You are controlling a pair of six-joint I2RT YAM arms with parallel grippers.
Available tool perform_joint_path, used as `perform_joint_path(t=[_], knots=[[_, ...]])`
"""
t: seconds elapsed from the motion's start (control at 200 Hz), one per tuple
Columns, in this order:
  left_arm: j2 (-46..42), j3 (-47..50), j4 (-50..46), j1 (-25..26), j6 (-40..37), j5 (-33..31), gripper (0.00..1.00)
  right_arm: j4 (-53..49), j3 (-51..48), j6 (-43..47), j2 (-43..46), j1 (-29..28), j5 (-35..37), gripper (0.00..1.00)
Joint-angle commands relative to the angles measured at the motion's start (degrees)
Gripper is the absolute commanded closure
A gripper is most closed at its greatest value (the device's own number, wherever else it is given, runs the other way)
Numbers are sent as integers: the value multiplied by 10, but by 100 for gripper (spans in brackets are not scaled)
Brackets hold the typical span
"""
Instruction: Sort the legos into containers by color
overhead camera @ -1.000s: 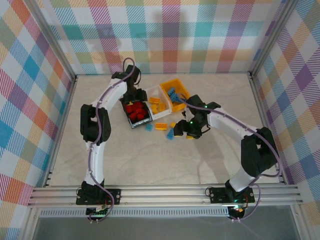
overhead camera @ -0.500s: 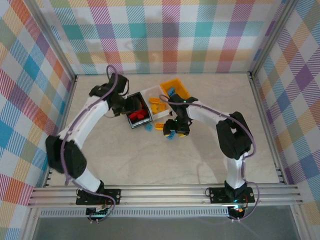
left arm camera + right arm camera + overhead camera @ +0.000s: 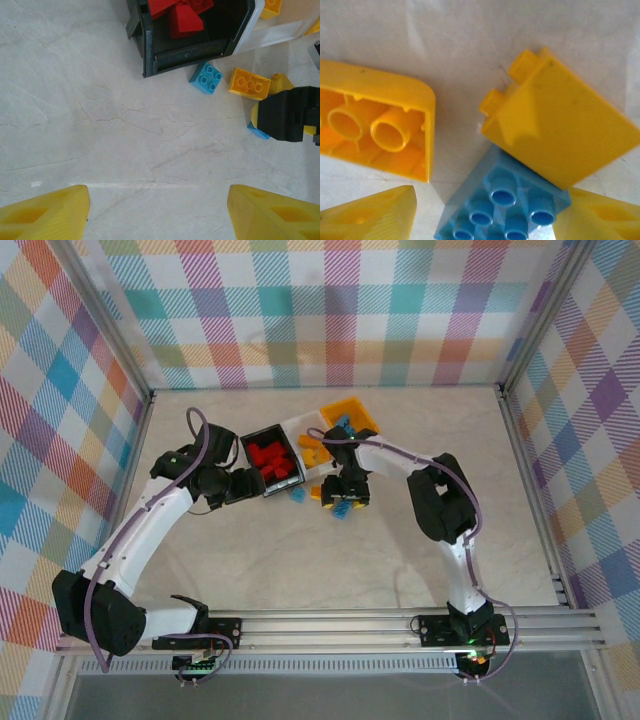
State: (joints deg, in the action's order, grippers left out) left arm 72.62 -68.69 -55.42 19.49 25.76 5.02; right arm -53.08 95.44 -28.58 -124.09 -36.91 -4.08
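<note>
Left jaws hang wide apart, nothing between them, over bare bench (image 3: 125, 140) just short of the black bin (image 3: 195, 50), and that bin's holding red bricks (image 3: 182, 15). Right jaws stand apart too, straddling a loose blue brick (image 3: 502, 205), with a gap on one side. A tipped yellow brick (image 3: 560, 140) touches it, and a second yellow brick (image 3: 375, 125) shows its hollow underside nearby. The white bin (image 3: 280, 34) carries orange bricks (image 3: 315, 450); the yellow-orange bin (image 3: 358, 408) has blue ones (image 3: 343, 426). Open bench lies toward the arm bases.
</note>
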Motion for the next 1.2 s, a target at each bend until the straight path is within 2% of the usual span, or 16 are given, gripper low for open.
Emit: perform_joint_path(t=[0.0,0.255,0.485,0.635,0.76,0.92,1.195], knots=[[-12,8,-8,2,5,2,27,-37,13,-14,-16,-4,29,32],[-14,21,1,2,5,9,27,-35,-49,-8,12,-4,56,48],[-13,31,16,2,8,18,27,-11,-133,8,93,-4,69,71],[-15,42,25,3,14,23,27,0,-186,15,156,4,60,73],[-16,63,39,8,23,32,27,7,-200,11,222,36,22,74],[-3,93,66,46,40,35,27,8,-131,8,247,103,-21,73],[81,90,100,128,55,27,26,-16,128,11,78,163,-64,72]])
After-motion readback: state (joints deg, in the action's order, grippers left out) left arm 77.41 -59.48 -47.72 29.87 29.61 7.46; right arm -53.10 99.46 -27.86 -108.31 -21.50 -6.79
